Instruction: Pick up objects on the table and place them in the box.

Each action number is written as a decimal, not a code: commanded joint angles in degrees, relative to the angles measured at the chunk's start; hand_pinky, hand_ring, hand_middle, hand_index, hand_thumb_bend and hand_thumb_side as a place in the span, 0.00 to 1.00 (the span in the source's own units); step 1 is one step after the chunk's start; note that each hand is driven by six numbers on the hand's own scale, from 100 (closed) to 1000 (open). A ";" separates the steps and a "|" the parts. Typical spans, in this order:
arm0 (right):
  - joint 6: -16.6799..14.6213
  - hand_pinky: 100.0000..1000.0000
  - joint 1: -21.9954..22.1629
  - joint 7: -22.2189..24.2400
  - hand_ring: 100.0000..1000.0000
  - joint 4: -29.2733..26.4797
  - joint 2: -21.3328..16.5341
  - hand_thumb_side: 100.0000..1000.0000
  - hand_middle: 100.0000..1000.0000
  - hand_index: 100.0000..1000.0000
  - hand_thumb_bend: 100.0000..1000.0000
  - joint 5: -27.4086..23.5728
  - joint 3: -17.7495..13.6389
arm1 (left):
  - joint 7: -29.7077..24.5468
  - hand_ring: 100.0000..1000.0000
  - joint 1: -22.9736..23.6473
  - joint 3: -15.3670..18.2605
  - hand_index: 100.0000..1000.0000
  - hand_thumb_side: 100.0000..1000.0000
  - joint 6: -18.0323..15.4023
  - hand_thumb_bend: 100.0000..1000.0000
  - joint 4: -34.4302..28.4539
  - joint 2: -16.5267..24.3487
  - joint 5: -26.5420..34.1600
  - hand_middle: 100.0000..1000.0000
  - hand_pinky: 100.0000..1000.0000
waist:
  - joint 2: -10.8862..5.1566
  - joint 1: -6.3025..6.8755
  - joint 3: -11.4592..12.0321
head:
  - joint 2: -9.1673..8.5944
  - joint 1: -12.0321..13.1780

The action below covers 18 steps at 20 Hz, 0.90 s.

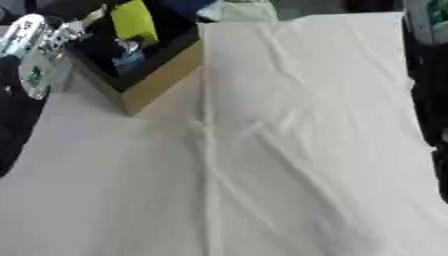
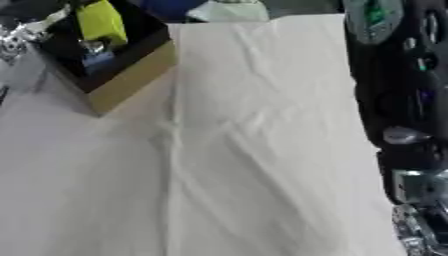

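The box (image 1: 162, 80) stands at the table's far left corner, with tan outer walls and a black inside. A yellow-green object (image 1: 136, 20) is at my left hand's open fingers, above the box's floor, and a small blue and clear thing (image 1: 129, 56) lies beside it. My left hand (image 1: 63, 33) shows as blurred silver parts at the box's left rim, with the arm's silver and green-lit joint (image 1: 33, 75) below it. My right arm (image 2: 398, 100) runs down the right edge of the table, and its hand (image 2: 418, 227) sits at the lower right corner, partly cut off. I see no loose object on the cloth.
A creased white cloth (image 1: 262, 150) covers the whole table. Beyond the far edge lie a pale green thing (image 1: 238, 10) and something dark blue (image 2: 171, 7). My dark arms show at the picture's left and right edges.
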 commanded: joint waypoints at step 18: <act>-0.23 0.86 -0.07 -0.32 0.90 -2.18 -0.81 1.00 0.69 0.86 0.00 0.58 -0.49 | -0.31 0.79 0.65 0.57 0.86 0.88 0.34 0.00 -15.35 4.22 15.87 0.78 0.71 | -2.69 0.46 1.12 | 1.58 -0.95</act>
